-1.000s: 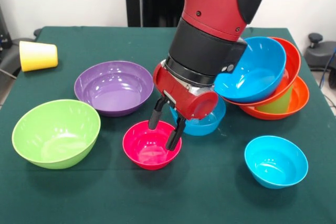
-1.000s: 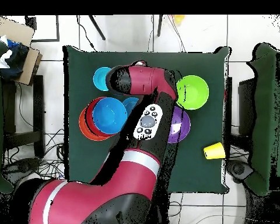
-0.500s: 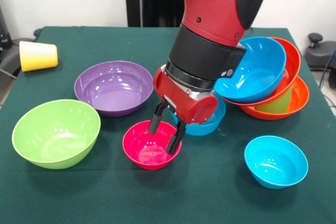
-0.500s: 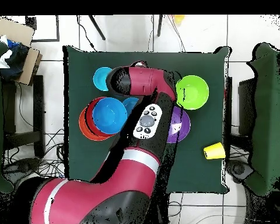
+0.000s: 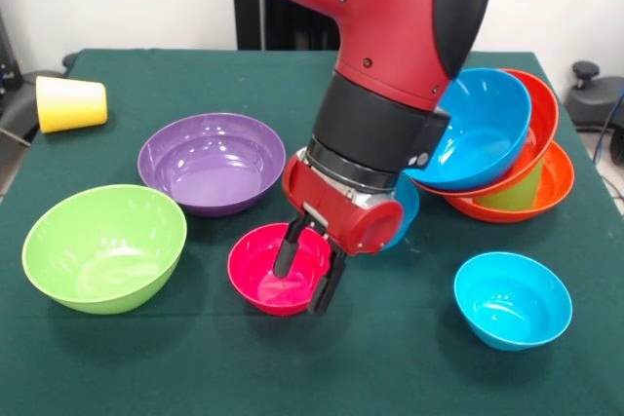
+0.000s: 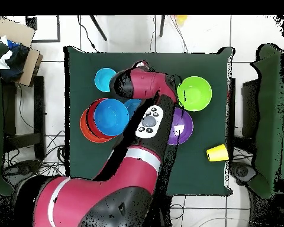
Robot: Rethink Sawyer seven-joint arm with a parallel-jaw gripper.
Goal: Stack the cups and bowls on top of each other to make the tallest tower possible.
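Observation:
My gripper point(image 5: 306, 272) hangs low over the small pink-red bowl point(image 5: 261, 278), open. One finger point(image 5: 286, 250) dips inside the bowl and the other stands outside its right rim. At the right leans the tower: a blue bowl point(image 5: 478, 129) tilted in an orange bowl point(image 5: 542, 116), over a light green cup point(image 5: 517, 189) in a second orange bowl point(image 5: 556, 182). Another blue bowl point(image 5: 406, 204) peeks out behind the arm. In the overhead view the arm hides the gripper and the pink-red bowl; the tower's blue bowl point(image 6: 110, 116) shows there.
A purple bowl point(image 5: 210, 163), a lime green bowl point(image 5: 102, 245) and a yellow cup point(image 5: 70, 102) on its side lie to the left. A small cyan bowl point(image 5: 512, 299) sits front right. Overhead: cyan bowl point(image 6: 103, 78), lime green bowl point(image 6: 194, 93), yellow cup point(image 6: 216, 153).
The gripper has come down and shifted slightly toward the front, so its fingers now straddle the pink-red bowl's right rim. The bowls and cups have not moved.

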